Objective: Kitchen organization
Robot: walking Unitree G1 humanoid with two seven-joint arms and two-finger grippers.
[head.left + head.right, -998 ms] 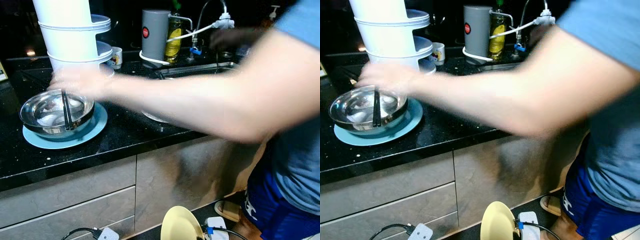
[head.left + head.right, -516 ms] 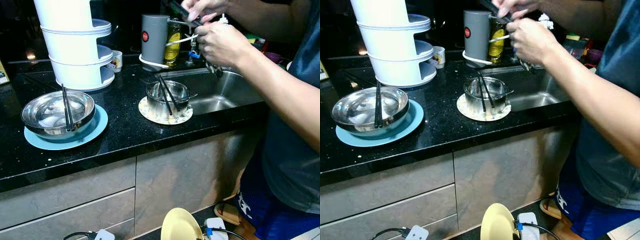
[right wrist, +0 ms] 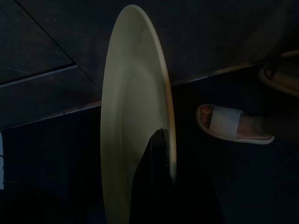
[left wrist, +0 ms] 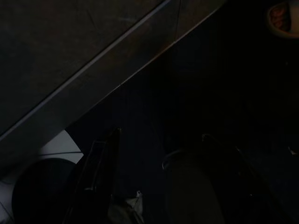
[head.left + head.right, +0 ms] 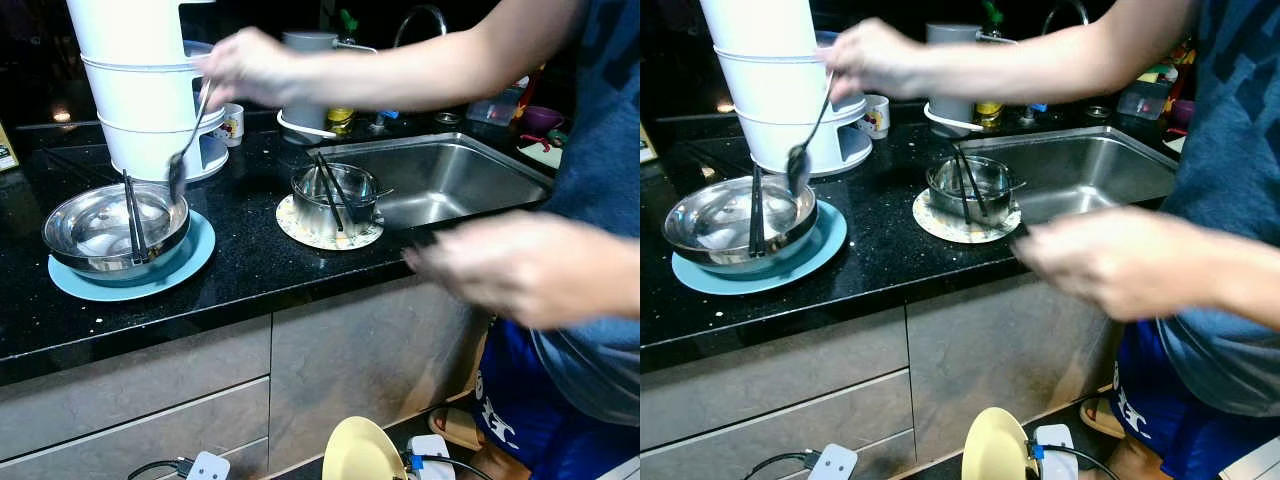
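On the black speckled stone surface [image 5: 250,265] two settings look partly laid. At about 9 o'clock a wide steel bowl [image 5: 100,225] sits on a round light-blue plate [image 5: 190,255] with a pair of black chopsticks [image 5: 132,215] resting in it. Near the centre, a smaller steel bowl [image 5: 335,195] sits on a patterned cream saucer [image 5: 300,228], with another pair of dark chopsticks leaning in it.

A person's hand [image 5: 250,65] at 11 o'clock dangles a metal spoon [image 5: 180,160] with its bowl just above the wide steel bowl, not yet set down. Their other hand [image 5: 510,265] is blurred at 3 o'clock, in front of the surface's edge. The stainless sink [image 5: 450,175] lies at 1 o'clock, and a white tiered rack [image 5: 140,90] stands behind the blue plate.

I judge my own share is still to do: the pale yellow round plate [image 3: 133,121] is down at 6 o'clock, low before the grey cabinet fronts [image 5: 150,400], not yet on the surface.

My right end effector [image 3: 156,154] is pinching that plate by its rim, holding it on edge, the arm hanging low near the floor. My left end effector hangs idle in the dark, and I cannot tell how its fingers stand.
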